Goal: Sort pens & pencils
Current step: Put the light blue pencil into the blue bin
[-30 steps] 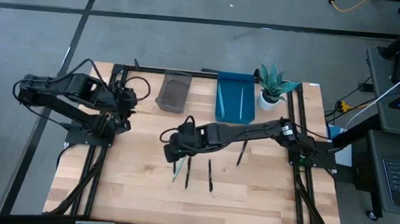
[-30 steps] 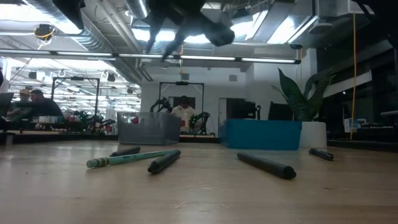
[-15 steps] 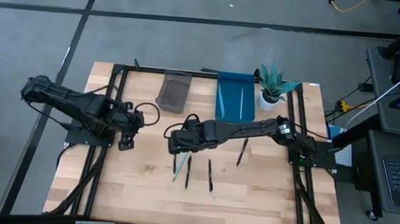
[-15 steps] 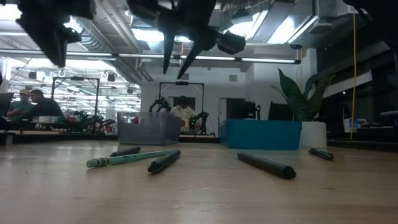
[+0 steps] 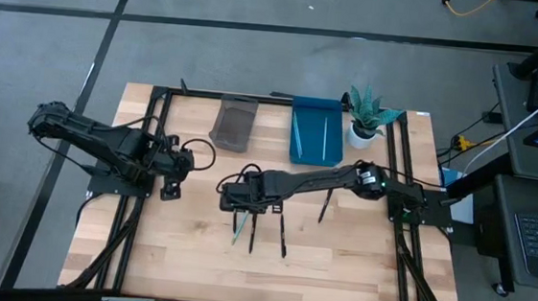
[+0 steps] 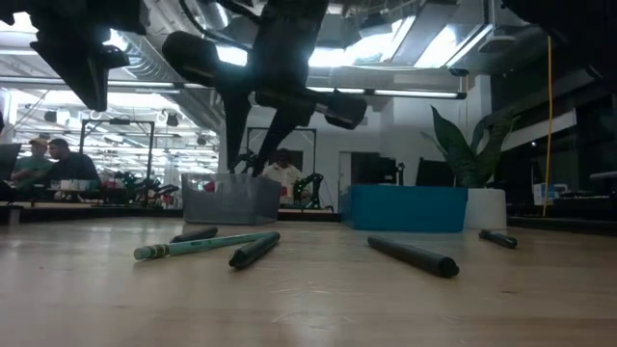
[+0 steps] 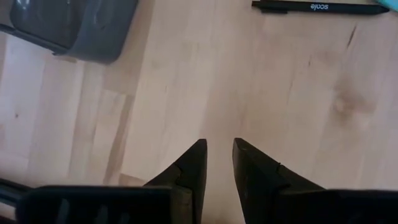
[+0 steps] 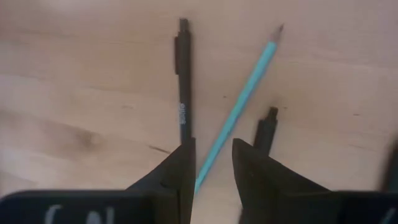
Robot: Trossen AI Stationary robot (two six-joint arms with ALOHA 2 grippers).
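A teal pencil (image 5: pixel 238 225) and several black pens (image 5: pixel 253 231) (image 5: pixel 282 236) (image 5: pixel 323 205) lie flat on the wooden table. My right gripper (image 5: pixel 236 204) is open and hangs above the pencil's far end. In the right wrist view (image 8: pixel 213 142) the pencil (image 8: pixel 242 102) runs between the fingers, with one pen (image 8: pixel 182 81) on one side and another (image 8: pixel 264 130) on the other. In the low view the fingertips (image 6: pixel 258 164) stay clear of the table. My left gripper (image 5: pixel 169 189) waits at the table's left, open by a narrow gap (image 7: pixel 217 143) and empty.
A grey bin (image 5: pixel 234 124) and a blue bin (image 5: pixel 315 146) holding teal pencils stand at the far edge. A potted plant (image 5: pixel 368 115) stands to their right. Bare wood lies near the front edge. People sit in the room beyond the table (image 6: pixel 39 159).
My right gripper has come down toward the teal pencil, fingers spread and pointing down. My left gripper has swung out from its folded pose toward the table's near edge, come down, and then stayed still. The pens and the pencil have not moved.
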